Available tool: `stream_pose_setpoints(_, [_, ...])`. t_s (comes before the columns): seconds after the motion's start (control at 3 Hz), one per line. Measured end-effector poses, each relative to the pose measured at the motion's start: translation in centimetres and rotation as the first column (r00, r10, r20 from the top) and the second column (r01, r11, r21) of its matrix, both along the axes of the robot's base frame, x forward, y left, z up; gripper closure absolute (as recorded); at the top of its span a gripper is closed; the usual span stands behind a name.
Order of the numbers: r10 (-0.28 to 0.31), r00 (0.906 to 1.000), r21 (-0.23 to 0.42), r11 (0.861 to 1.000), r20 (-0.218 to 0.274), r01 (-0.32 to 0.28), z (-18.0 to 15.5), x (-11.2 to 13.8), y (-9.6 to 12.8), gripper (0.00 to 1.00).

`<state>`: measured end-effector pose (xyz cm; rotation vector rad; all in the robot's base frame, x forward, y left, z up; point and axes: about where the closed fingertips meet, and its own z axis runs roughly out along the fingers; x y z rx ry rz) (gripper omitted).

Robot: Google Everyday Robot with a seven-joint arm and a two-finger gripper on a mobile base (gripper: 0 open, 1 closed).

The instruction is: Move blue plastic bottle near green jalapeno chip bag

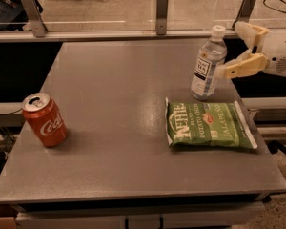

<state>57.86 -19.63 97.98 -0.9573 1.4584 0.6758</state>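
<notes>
Camera view looks down across a grey counter [124, 104] from its near edge. The bottle [208, 63] stands upright close to the far right corner. It is clear and bluish, with a white cap and a white-and-dark label facing the camera.

The chip bag [209, 125] lies flat along the right edge, nearer the camera than the bottle. It is green with white lettering and pale crimped ends, and its long side runs parallel to the near edge. The foot of the bottle is just beside the bag's far edge, and a thin strip of bare counter seems to separate them.

The gripper [228, 49] reaches in from beyond the right edge, level with the bottle's upper half and to its right. Its fingers [240, 67] are spread apart and clamp nothing. The upper one points toward the cap without reaching it. The tip of the lower one lies against or just beside the bottle's right side by the label; I cannot tell whether they touch. The bottle is not held between them.

A red soda can [44, 119] stands upright near the left edge, well apart from the bottle and the bag. Its opened top faces up.

Metal posts [162, 11] rise along the far edge.
</notes>
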Motion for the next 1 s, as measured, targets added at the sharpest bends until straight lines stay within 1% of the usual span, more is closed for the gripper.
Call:
stream_pose_setpoints(0.33, [-0.022, 0.9983, -0.061, 0.998, 0.055, 0.025, 5.0, -1.8, -3.1, 0.0])
stream_pose_setpoints(0.67, [-0.065, 0.9873, -0.144, 0.986, 0.145, 0.086, 10.8, -2.9, -6.3, 0.0])
stream_pose_setpoints(1.0, [-0.088, 0.9778, -0.144, 0.983, 0.19, 0.117, 13.1, -3.2, -7.6, 0.0])
